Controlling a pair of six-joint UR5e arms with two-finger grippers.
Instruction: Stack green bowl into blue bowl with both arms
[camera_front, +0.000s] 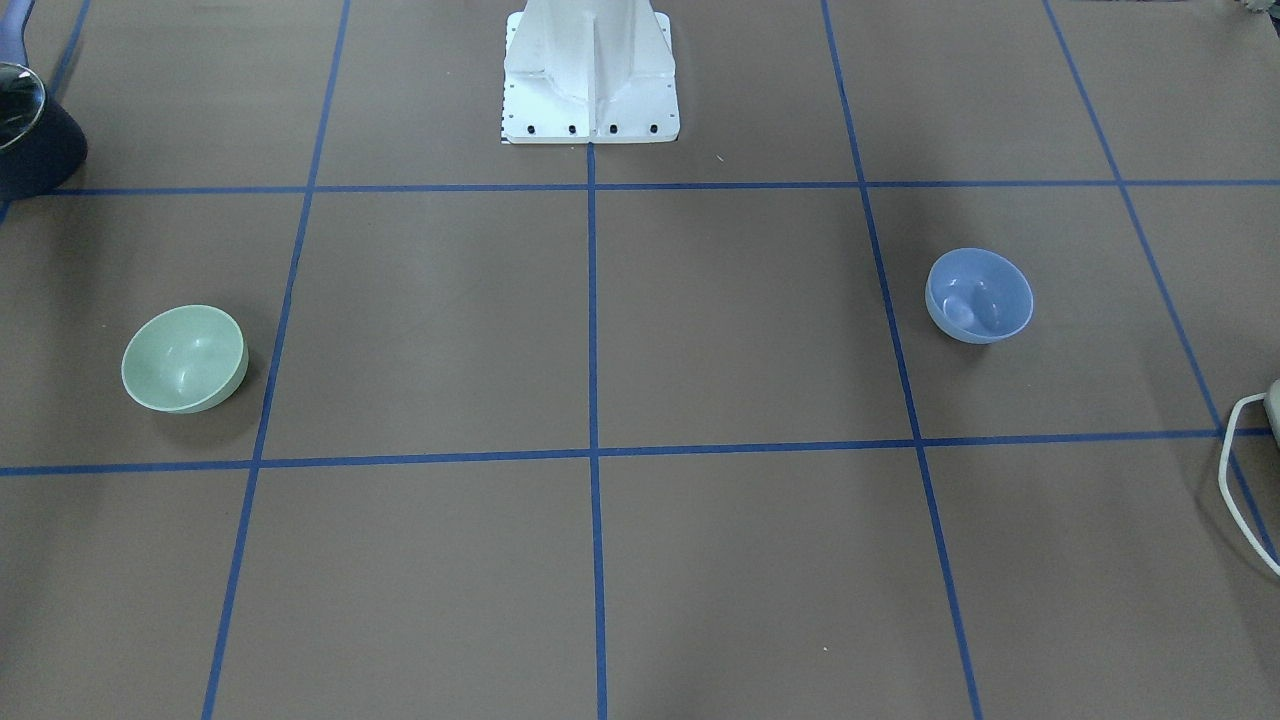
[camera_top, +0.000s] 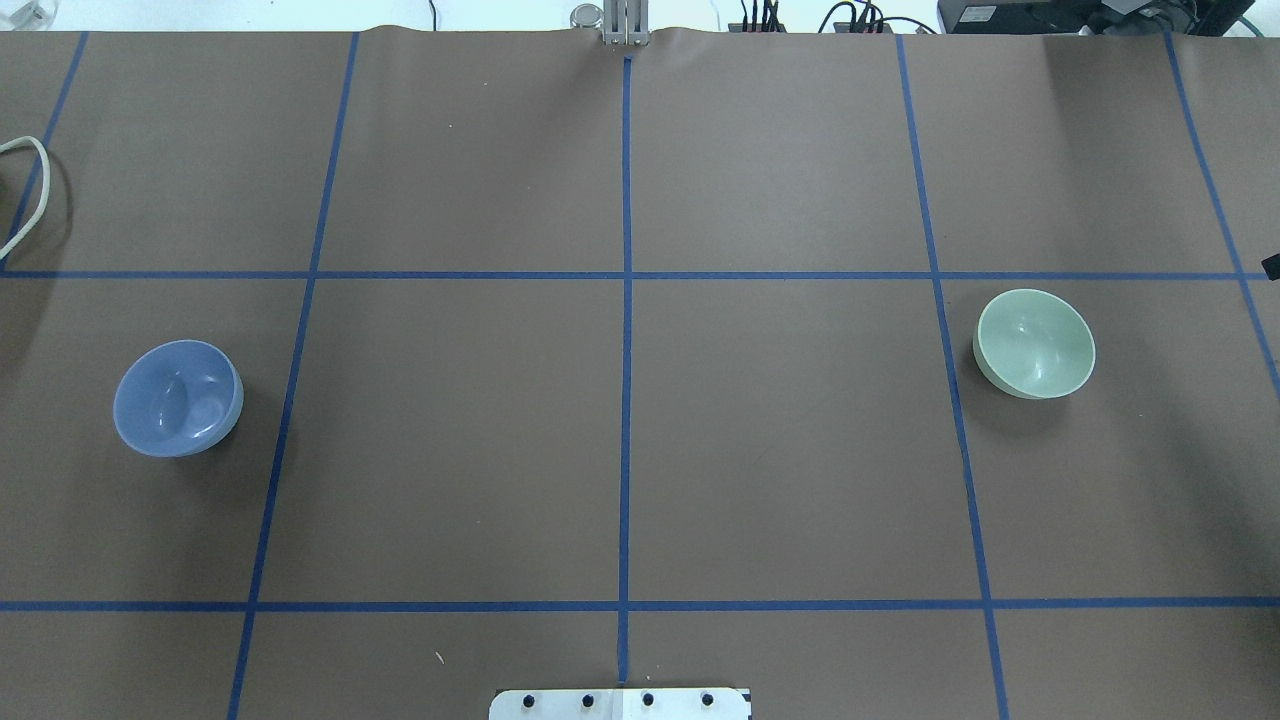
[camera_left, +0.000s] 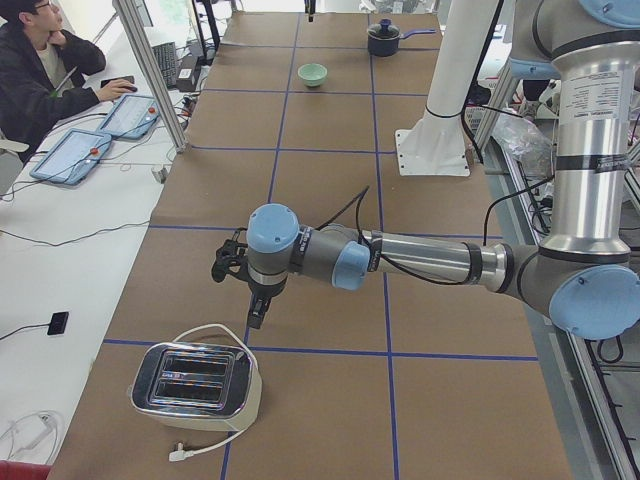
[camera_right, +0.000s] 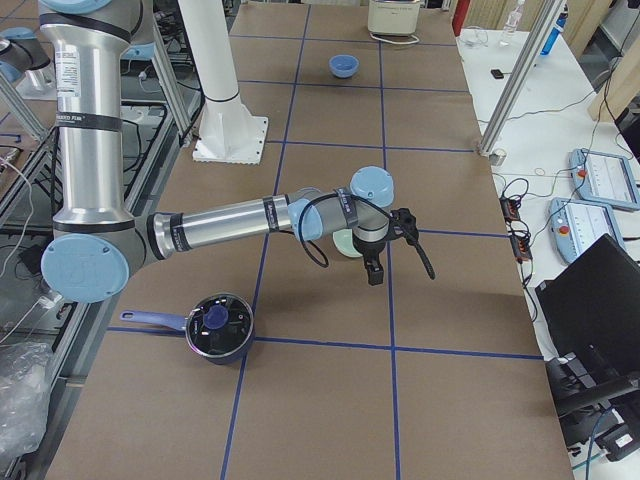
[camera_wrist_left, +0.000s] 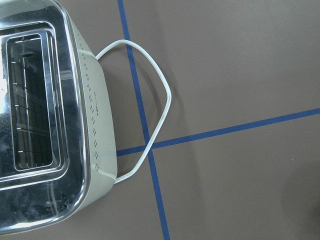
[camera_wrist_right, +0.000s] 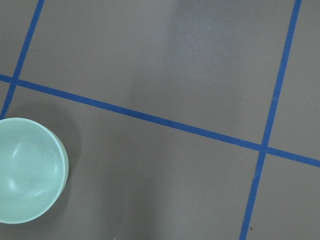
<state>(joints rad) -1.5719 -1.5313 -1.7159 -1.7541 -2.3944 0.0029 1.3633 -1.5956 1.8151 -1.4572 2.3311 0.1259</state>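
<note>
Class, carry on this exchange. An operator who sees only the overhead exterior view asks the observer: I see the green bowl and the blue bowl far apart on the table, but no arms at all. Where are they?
Observer: The left arm stretches well above the table at the robot's left end, and the left pincer points down close to a toaster.
Operator: And the right one?
Observer: The right pincer hangs above the table close to the green bowl. I cannot tell whether it is open.
Operator: Anything else out of my picture?
Observer: A dark lidded pot stands further toward the table's right end.
</note>
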